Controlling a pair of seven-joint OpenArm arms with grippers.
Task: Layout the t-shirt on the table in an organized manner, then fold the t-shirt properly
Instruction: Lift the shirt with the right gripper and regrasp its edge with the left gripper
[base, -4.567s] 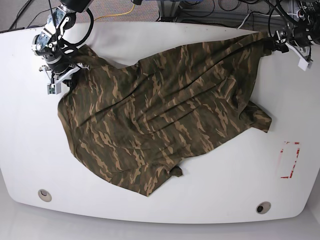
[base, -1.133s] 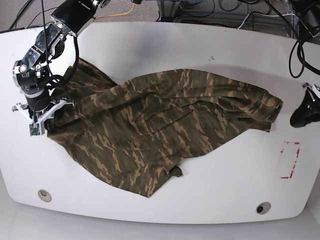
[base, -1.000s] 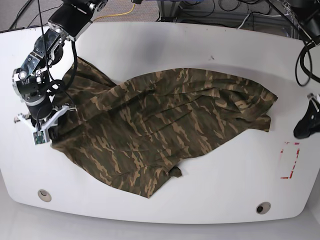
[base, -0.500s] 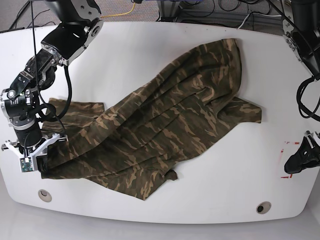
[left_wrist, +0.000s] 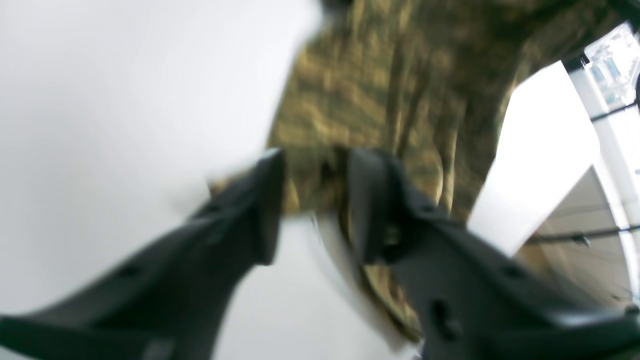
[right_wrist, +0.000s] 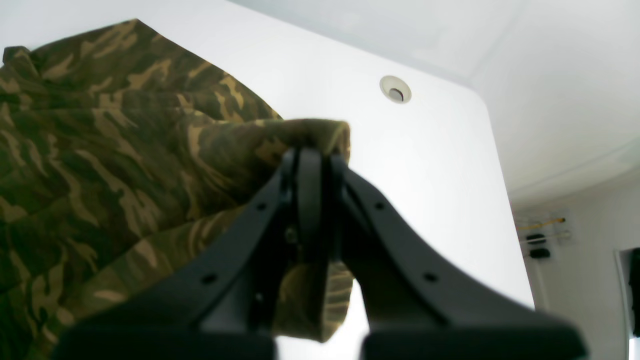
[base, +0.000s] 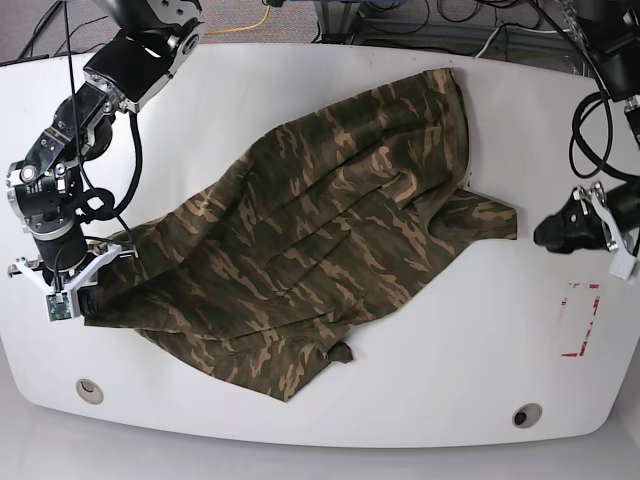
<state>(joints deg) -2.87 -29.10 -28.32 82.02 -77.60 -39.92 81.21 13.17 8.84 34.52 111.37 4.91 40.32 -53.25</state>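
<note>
the t-shirt (base: 310, 240) is soft camouflage cloth in olive, brown and tan streaks, lying rumpled and slantwise across the middle of the table (base: 330, 420). long creases run along it from the lower near corner, seen at the left of the base view, up toward the far edge, where one flap reaches close to the rim. a small dark tab of cloth sticks out at its near hem. the tabletop is glossy white with rounded corners, two small round holes near the front edge and a red rectangular outline (base: 578, 320) off the shirt's right side.

the right gripper (right_wrist: 310, 155), dark matte plastic with slim tapered fingers, is clenched on a folded edge of the shirt; a roll of cloth bulges over its tips and more hangs below them. one round hole (right_wrist: 395, 90) shows just beyond.

the left gripper (left_wrist: 312, 200) is released: its blunt black fingers stand apart with blurred camouflage cloth seen past the gap. whether the tips touch the cloth cannot be told. in the base view it sits beside the shirt's right sleeve.
</note>
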